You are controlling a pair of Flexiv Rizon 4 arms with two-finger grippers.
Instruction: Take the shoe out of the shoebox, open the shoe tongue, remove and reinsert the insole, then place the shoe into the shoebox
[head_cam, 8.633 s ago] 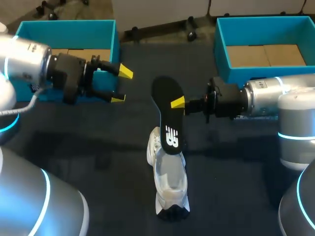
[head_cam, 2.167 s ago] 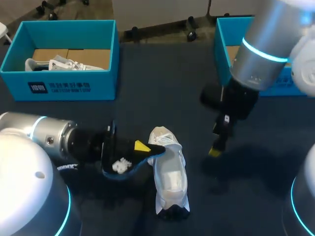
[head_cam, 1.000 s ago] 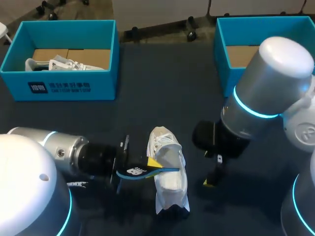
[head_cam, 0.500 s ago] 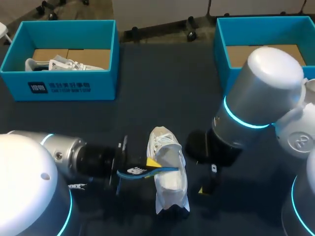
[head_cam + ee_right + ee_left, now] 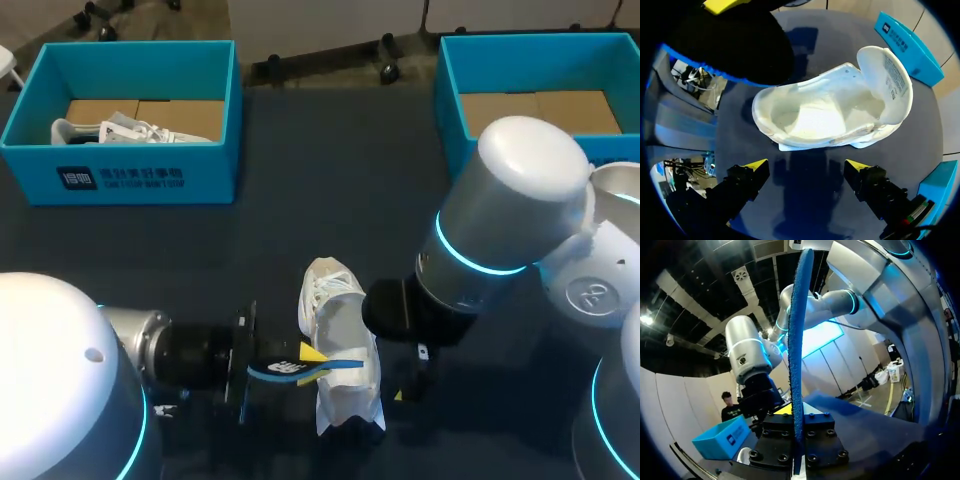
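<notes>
The shoe [image 5: 340, 365] sits toward 6 o'clock on the table [image 5: 330, 170], opening upward, with its tongue [image 5: 890, 75] folded back and the cavity bare. At its 9 o'clock the left gripper [image 5: 308, 365] pinches the insole [image 5: 285, 368], whose free end reaches over the shoe's rim. The right gripper [image 5: 806, 167] hangs at the shoe's 3 o'clock, fingers spread wide and holding nothing. Reinsertion seems to be the step in hand. It would go best with the insole's front fed in under the tongue first, then laid flat, while the right gripper braces the shoe's side against sliding. A shoebox [image 5: 540, 100] stands at 2 o'clock.
</notes>
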